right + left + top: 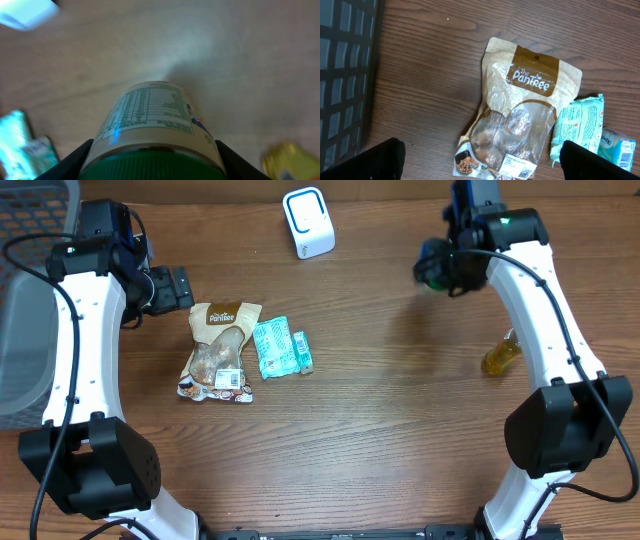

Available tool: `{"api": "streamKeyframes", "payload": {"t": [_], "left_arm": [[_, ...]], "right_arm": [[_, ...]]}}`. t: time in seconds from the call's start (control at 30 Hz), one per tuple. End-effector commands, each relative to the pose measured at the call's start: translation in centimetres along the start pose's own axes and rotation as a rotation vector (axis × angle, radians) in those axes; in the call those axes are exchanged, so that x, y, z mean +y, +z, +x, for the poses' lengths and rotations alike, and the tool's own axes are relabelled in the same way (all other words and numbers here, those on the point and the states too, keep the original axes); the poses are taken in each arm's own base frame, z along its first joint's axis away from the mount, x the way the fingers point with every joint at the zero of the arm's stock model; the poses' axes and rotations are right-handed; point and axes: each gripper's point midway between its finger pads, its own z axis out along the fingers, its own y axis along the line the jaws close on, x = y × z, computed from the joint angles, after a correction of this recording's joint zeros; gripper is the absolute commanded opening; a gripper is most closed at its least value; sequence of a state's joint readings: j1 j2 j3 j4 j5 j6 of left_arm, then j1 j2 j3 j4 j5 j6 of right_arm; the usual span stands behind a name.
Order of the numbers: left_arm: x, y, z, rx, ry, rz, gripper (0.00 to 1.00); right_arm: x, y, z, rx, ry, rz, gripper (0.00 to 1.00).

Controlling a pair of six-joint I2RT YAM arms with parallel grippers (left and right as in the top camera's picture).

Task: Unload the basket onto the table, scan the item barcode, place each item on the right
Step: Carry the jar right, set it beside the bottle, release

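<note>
Green-lidded jar off the table, right of white scanner, label side facing down. Clamped near lid end by right gripper. Likely rigid, round, glossy, fairly heavy, so prone to twisting; best gripped across the body. Left gripper wide, empty, beside Pantree pouch.

Wooden table: snack pouch, scanner

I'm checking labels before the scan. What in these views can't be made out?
- Right wrist: the jar in the right gripper has blurred label print; no barcode is readable.
- Overhead: the yellow bottle is partly hidden behind the right arm.
- Left wrist: the Pantree pouch is cut off at its bottom sticker by the lower edge; the small teal pack is partly hidden by the gripper finger.
</note>
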State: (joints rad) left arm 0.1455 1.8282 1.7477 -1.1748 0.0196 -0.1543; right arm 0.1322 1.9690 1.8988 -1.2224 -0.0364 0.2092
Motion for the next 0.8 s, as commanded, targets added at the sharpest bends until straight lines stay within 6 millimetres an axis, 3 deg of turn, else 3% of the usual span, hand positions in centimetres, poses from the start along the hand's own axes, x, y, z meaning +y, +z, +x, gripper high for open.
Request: {"api": "streamKeyframes", "payload": {"t": [0.0, 0.2, 0.53, 0.77], "left_arm": [[-0.4, -1.5, -0.7, -0.045, -0.006, 0.012, 1.0], [-0.4, -1.5, -0.7, -0.045, -0.006, 0.012, 1.0], [-0.4, -1.5, -0.7, -0.045, -0.006, 0.012, 1.0], [-0.4, -1.5, -0.7, -0.045, -0.006, 0.012, 0.99]], "right_arm": [[-0.7, 0.9, 1.2, 0.042, 0.009, 0.018, 0.12], [-3.5, 3.8, 3.3, 0.093, 0.009, 0.147, 0.12], [-4.7, 6.7, 6.0, 0.156, 0.006, 0.184, 0.19], [-5.2, 8.0, 7.5, 0.186, 0.005, 0.193, 0.32]]}}
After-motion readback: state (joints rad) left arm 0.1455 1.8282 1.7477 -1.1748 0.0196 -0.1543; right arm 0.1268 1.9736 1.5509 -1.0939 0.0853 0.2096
